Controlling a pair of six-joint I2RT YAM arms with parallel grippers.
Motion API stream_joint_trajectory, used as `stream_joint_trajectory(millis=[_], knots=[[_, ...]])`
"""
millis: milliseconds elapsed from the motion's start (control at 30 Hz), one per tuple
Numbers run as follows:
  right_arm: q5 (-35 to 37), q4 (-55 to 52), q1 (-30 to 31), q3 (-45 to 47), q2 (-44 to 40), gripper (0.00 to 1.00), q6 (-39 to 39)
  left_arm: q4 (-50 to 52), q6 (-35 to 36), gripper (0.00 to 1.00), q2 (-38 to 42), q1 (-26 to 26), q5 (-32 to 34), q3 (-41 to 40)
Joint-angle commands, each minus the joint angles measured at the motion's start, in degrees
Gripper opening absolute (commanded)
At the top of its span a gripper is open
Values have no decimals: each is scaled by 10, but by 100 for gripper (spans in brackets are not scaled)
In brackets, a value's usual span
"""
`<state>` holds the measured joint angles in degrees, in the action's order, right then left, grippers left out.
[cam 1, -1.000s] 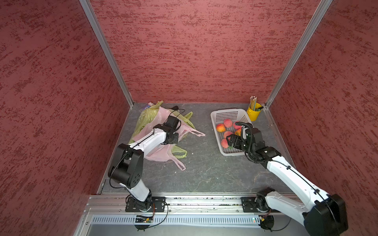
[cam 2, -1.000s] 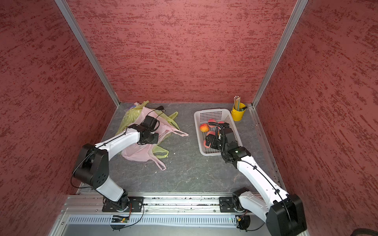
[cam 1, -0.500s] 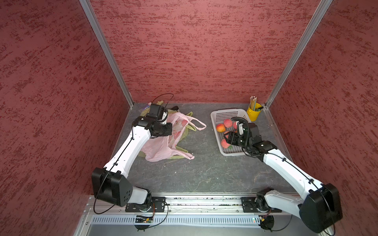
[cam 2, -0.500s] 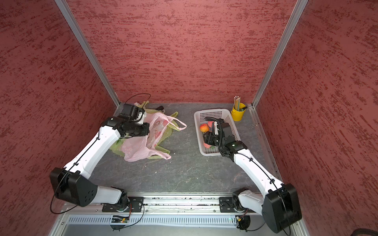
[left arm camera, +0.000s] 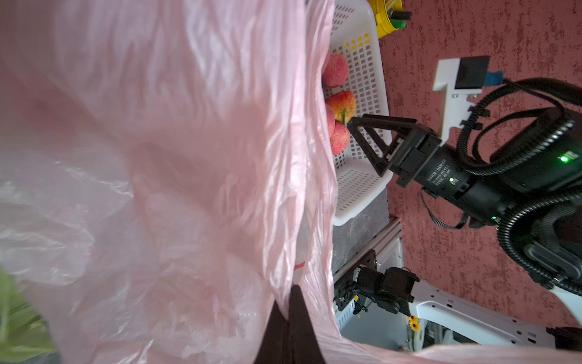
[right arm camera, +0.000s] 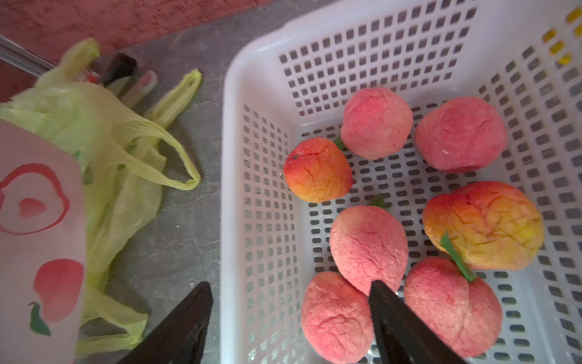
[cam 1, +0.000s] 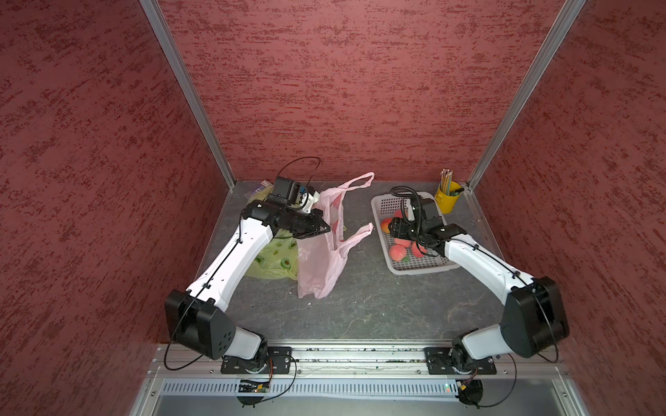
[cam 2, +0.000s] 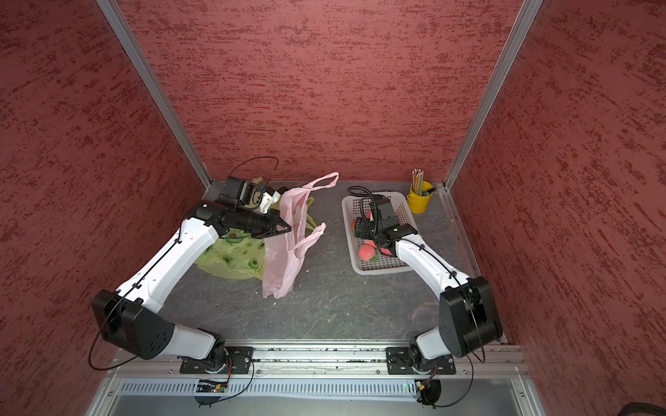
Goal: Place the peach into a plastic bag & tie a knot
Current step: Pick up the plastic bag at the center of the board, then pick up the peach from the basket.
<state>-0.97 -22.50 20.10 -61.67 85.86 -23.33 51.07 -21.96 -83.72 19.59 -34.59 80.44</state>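
Observation:
My left gripper [cam 1: 326, 228] [cam 2: 287, 228] [left arm camera: 291, 293] is shut on the rim of the pink plastic bag [cam 1: 324, 259] [cam 2: 283, 259] [left arm camera: 189, 157]. The bag hangs from it with its bottom on the table and its handles loose. Several pink and orange peaches [cam 1: 396, 252] [right arm camera: 368, 245] lie in the white perforated basket [cam 1: 418, 270] [cam 2: 382, 270] [right arm camera: 230, 126]. My right gripper [cam 1: 392, 227] [cam 2: 358, 228] [right arm camera: 289, 285] is open and low over the basket's left edge. Both fingers are above the basket and its peaches. It holds nothing.
A green plastic bag [cam 1: 274, 259] [cam 2: 234, 259] [right arm camera: 104, 126] lies flat on the table under my left arm, behind the pink one. A yellow cup of pencils [cam 1: 447, 200] [cam 2: 420, 201] stands in the back right corner. Red walls close in three sides.
My left gripper has lifted the pink bag off the table, so it now hangs upright. My right gripper has shifted a little over the basket toward its left edge.

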Motion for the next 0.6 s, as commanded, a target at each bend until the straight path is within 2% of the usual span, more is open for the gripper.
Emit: stream_joint_trajectory(millis=[0, 200, 567], knots=[[30, 1, -8, -2, 24, 83, 9, -96, -50, 0, -13, -1, -45, -45], [35, 27, -19, 10, 74, 87, 15, -169, -82, 0, -12, -16, -77, -93], [23, 67, -37, -1, 150, 89, 18, -180, -85, 0, -10, -19, -97, -100]])
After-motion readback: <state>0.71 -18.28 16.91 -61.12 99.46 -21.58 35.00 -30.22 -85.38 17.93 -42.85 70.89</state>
